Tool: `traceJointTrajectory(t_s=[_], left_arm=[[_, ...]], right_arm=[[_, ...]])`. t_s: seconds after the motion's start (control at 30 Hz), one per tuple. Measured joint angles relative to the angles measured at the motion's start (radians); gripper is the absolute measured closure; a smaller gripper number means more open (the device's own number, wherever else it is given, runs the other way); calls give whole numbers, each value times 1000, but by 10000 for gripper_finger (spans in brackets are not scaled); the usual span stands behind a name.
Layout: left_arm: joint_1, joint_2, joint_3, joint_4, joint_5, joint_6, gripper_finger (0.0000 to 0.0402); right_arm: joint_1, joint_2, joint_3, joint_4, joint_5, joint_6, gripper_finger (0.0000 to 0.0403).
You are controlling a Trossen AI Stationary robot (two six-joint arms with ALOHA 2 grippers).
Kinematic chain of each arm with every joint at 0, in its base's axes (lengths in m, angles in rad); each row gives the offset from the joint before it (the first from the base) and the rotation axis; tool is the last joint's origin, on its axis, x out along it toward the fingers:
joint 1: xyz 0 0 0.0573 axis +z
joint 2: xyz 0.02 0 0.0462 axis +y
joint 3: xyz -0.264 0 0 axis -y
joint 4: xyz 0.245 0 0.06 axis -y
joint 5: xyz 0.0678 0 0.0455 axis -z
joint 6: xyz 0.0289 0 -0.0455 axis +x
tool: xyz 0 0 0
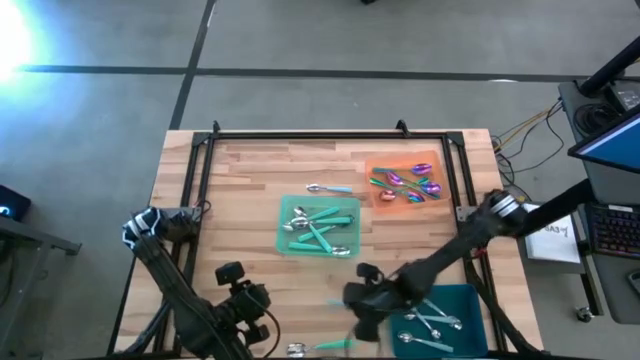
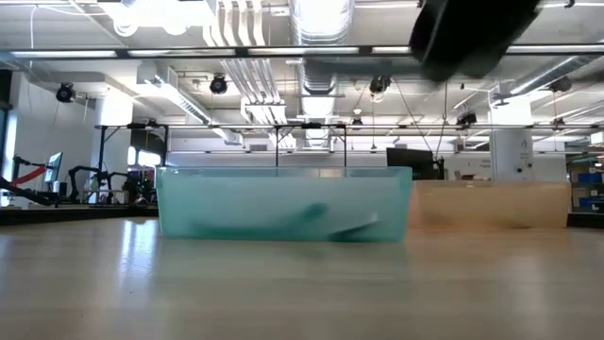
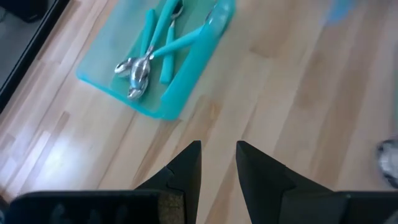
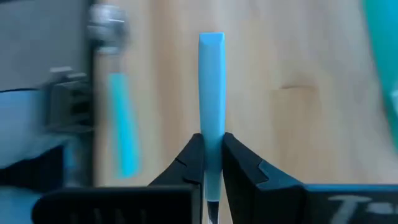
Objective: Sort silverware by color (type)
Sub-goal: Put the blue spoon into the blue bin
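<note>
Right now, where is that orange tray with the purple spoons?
In the high view the orange tray sits at the table's far right, just right of the green tray and beyond the dark teal tray.

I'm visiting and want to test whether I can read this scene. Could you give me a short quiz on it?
1. True or false: the right gripper is clamped on a teal-handled utensil.
2. Which tray holds the iridescent purple pieces? A green tray B orange tray C dark teal tray
3. Fill in: the left gripper holds ____.

Key:
1. True.
2. B, the orange tray; the green tray and dark teal tray hold silver-headed pieces.
3. Nothing; its fingers stand apart above bare table.
</note>
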Motion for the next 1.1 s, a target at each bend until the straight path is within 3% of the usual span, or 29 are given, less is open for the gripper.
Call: traceJointTrajectory(t_s=[0.13, 0.27, 0.53, 0.7, 0.93, 1.1], left_arm=[[0, 1, -62, 24, 5, -28, 317], [0, 3, -114, 55, 5, -47, 317], [1, 12, -124, 74, -4, -48, 317], [2, 12, -103, 79, -40, -48, 317], [2, 12, -65, 84, -40, -47, 317], [2, 12, -47, 116, -38, -47, 317]], right_arm=[[67, -106, 0, -101, -2, 46, 380], [171, -164, -3, -259, 95, 201, 380], [329, -157, -11, -484, 100, 564, 380], [351, -120, -43, -535, 13, 675, 380], [354, -72, -76, -522, -129, 682, 378], [354, -64, -76, -520, -190, 656, 328]])
